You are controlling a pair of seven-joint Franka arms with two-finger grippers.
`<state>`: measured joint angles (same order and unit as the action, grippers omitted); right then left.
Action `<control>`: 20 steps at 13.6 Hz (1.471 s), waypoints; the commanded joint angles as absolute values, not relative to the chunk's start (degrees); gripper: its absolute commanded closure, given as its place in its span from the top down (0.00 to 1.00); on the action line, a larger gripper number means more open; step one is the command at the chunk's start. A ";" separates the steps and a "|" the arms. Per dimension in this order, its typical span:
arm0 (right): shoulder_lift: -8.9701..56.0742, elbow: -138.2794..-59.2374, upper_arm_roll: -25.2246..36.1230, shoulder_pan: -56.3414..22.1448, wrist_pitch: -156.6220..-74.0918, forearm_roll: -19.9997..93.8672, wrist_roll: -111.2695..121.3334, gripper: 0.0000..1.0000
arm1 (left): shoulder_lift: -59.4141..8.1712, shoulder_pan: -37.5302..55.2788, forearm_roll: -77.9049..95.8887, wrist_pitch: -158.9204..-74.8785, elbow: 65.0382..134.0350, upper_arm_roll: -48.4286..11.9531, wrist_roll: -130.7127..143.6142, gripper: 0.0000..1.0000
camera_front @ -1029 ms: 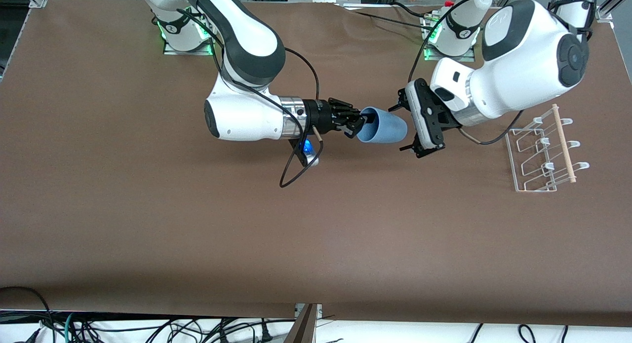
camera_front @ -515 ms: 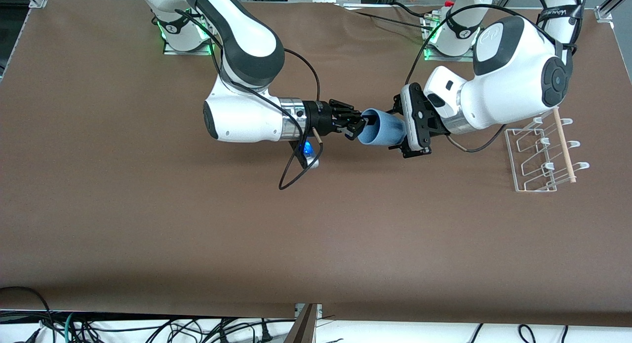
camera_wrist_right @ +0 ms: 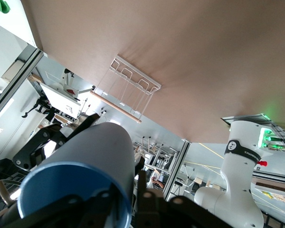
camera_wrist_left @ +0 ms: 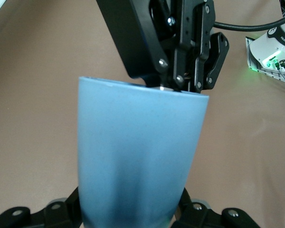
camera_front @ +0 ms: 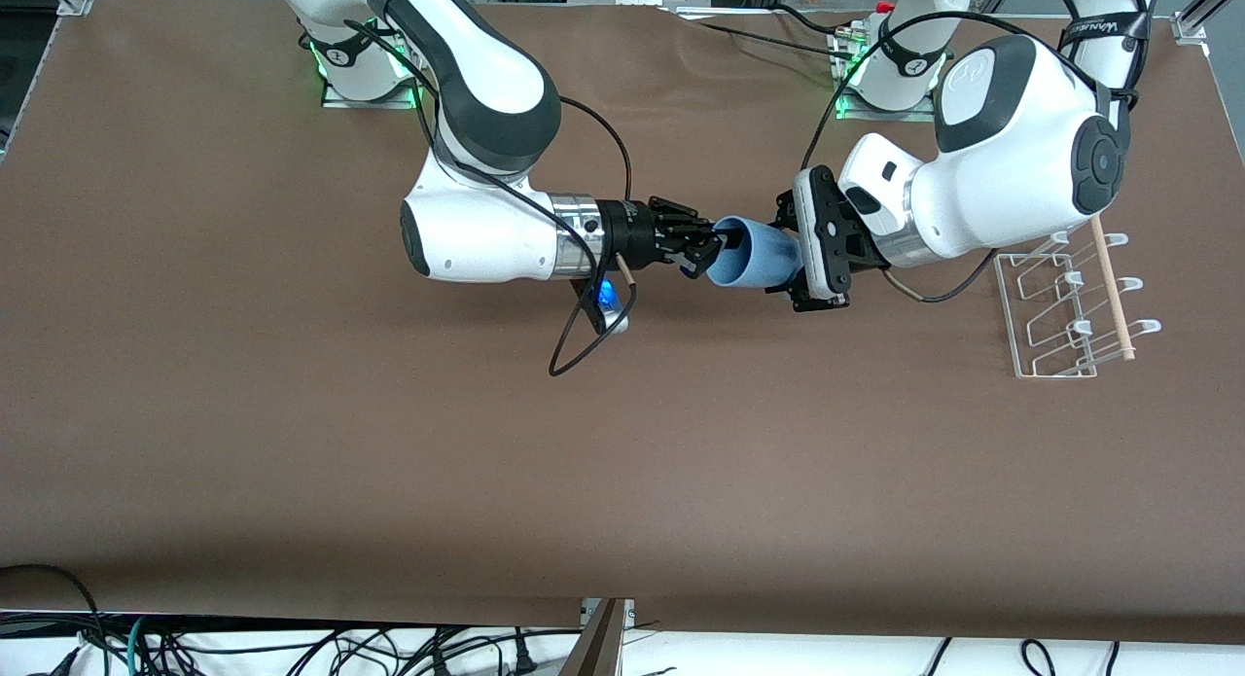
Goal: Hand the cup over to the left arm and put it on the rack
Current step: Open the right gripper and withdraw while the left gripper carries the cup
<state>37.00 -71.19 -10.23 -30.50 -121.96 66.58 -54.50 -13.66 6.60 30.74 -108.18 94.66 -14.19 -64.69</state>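
Note:
The light-blue cup (camera_front: 754,258) lies on its side in the air over the middle of the table. My right gripper (camera_front: 708,248) is shut on its rim, one finger inside and one outside, as the right wrist view (camera_wrist_right: 128,190) shows. My left gripper (camera_front: 790,260) is open, its jaws on either side of the cup's closed end. In the left wrist view the cup (camera_wrist_left: 137,161) fills the space between my jaws. The white wire rack (camera_front: 1070,297) with its wooden dowel (camera_front: 1109,287) stands toward the left arm's end of the table.
A black cable (camera_front: 584,336) hangs from the right arm's wrist beside a blue light (camera_front: 605,292). Both arm bases (camera_front: 360,63) stand at the table's edge farthest from the front camera. The rack also shows in the right wrist view (camera_wrist_right: 133,88).
My left gripper has closed partway around the cup's closed end. The right arm and the cup have stayed still.

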 commanded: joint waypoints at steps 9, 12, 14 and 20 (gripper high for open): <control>31.39 -68.82 -9.23 -14.61 -102.76 42.15 -55.73 0.99 | -13.45 2.99 28.94 -102.06 94.31 -13.10 -65.74 0.18; 31.20 -68.73 -8.79 -7.41 -99.06 35.70 -52.40 0.99 | -13.53 0.80 16.13 -99.59 94.22 -12.66 -64.60 0.18; 30.24 -68.73 -8.88 -2.57 -95.90 34.11 -48.28 0.99 | -13.71 -1.31 7.16 -97.05 94.04 -12.57 -64.77 0.18; 25.16 -73.26 -8.88 2.72 -92.20 24.10 -41.59 0.99 | -15.03 -3.43 -18.24 -84.04 90.44 -12.39 -64.95 0.19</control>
<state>30.44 -68.27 -7.96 2.18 -92.53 27.55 -42.86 -14.16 -3.76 -12.17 -88.14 93.41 -12.01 -64.64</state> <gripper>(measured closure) 0.009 0.282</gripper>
